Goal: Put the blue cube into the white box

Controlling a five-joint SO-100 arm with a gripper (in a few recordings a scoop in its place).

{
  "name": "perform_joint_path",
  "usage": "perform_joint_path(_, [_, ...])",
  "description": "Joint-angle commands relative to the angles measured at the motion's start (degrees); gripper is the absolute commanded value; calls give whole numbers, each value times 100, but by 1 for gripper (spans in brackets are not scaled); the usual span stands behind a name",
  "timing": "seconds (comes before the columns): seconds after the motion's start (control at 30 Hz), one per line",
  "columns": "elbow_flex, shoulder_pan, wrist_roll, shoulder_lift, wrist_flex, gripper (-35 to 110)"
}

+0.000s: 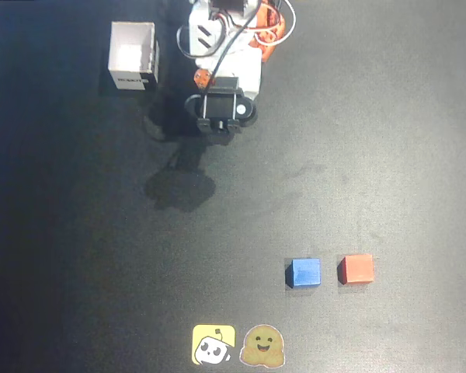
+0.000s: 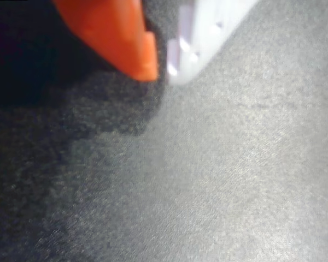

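Right up close in the wrist view, the gripper [image 2: 163,60] shows an orange finger [image 2: 115,33] and a white finger [image 2: 202,33] with their tips almost together and nothing between them. Under them is the dark table [image 2: 218,180], with a shadow on its left side. In the overhead view the arm [image 1: 221,54] sits at the top middle of the table, folded up close to its base, and the gripper [image 1: 221,116] points down the picture. The blue cube [image 1: 303,273] lies far from the gripper, down and to the right. The red cube [image 1: 356,269] sits just beside it on the right, with a small gap. The white box [image 1: 133,56] stands at the top left, near the arm, with its open top up and a dark label on its lower side. Two stickers [image 1: 237,345] lie at the bottom edge.
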Motion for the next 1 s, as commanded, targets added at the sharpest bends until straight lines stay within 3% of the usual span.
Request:
perform_joint_path(0.0, [-18, -9, -9, 18, 0, 0])
perform_joint_path(0.57, [-475, -18, -325, -193, -492, 0])
perform_joint_path(0.8, [-3023, -176, -642, -3902, -1248, 0])
perform_joint_path(0.97, [-4333, -835, -35, -5730, -1714, 0])
